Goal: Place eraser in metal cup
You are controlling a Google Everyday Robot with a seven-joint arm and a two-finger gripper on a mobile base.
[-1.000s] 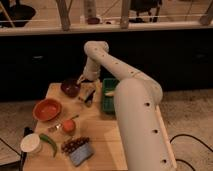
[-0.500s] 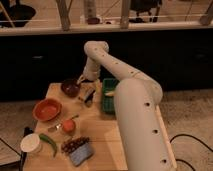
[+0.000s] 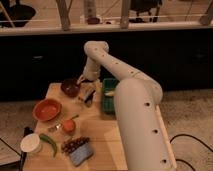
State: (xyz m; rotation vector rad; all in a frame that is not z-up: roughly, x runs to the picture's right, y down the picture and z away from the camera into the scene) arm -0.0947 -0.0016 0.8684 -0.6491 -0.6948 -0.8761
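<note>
Metal cup: cannot be made out with certainty; a small dark shape beside the gripper at the table's far edge may be it, though nothing can be told of its contents.
Eraser: not identifiable anywhere on the table.
Gripper [image 3: 86, 95]: low over the far middle of the wooden table [image 3: 107, 132], just right of the dark brown bowl [image 3: 70, 87], fingers spread apart, nothing clamped between them.
Dark brown bowl: far left part of the table, inside too dark to read.
Green bin [image 3: 109, 94]: right of the gripper, touching the arm's side in view, something yellowish lying in it.
Orange bowl [image 3: 47, 109]: left edge, looks bare inside.
White cup [image 3: 31, 143]: near left corner, contents not visible.
Loose items: orange fruit [image 3: 68, 125], green pepper [image 3: 49, 142], grapes [image 3: 75, 144], blue sponge [image 3: 81, 154], all in the near left area.
Writing: none legible.
</note>
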